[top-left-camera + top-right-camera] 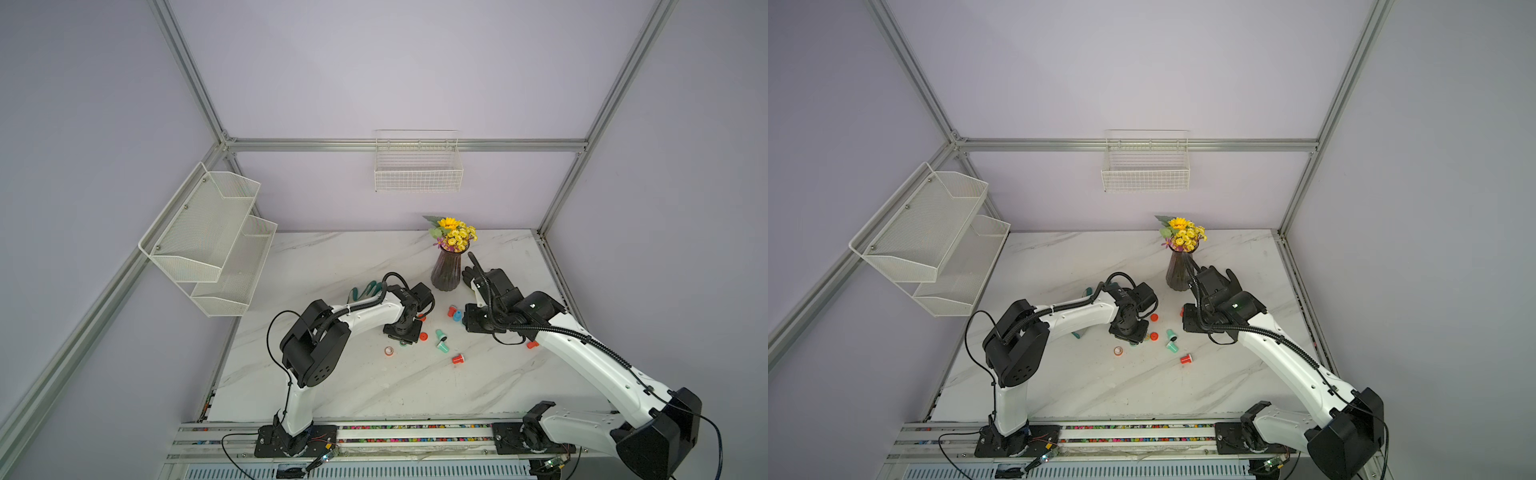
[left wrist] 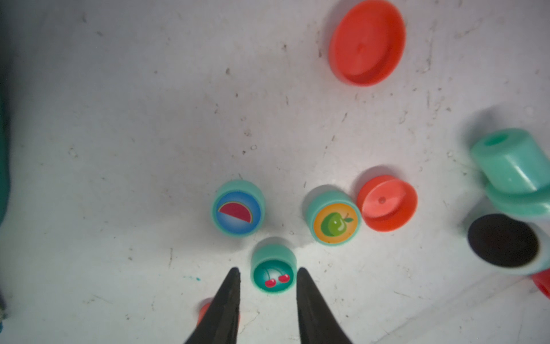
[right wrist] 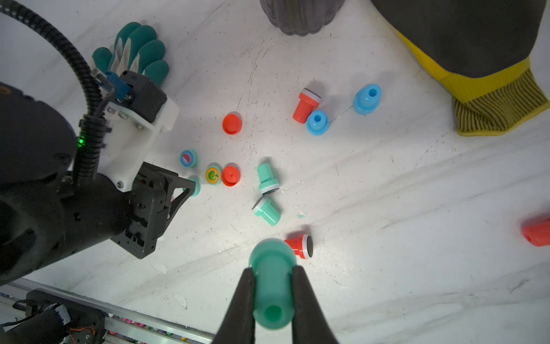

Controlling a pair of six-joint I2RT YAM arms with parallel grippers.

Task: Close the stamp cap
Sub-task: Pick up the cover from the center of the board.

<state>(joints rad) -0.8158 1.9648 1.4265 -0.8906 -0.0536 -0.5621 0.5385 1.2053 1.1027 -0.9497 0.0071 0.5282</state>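
A teal stamp cap with a cherry sticker (image 2: pixel 273 275) stands on the marble table between the fingers of my left gripper (image 2: pixel 268 269). One finger (image 2: pixel 306 295) is against the cap's side. A sliver of table shows between the cap and the other finger, so the gripper is narrowly open. My right gripper (image 3: pixel 273 269) is shut on the handle of a teal stamp (image 3: pixel 272 286) and holds it above the table, off to the right of the cap. In both top views the left gripper (image 1: pixel 402 334) (image 1: pixel 1130 332) points down at the table.
Beside the cherry cap stand a watermelon cap (image 2: pixel 238 211), an apple cap (image 2: pixel 334 220) and two red caps (image 2: pixel 387 204) (image 2: pixel 367 43). Loose teal (image 3: pixel 266 177), red (image 3: pixel 299 245) and blue stamps (image 3: pixel 317 122) lie about. A vase (image 1: pixel 448 270), gloves (image 3: pixel 134 50) and a third red cap share the table.
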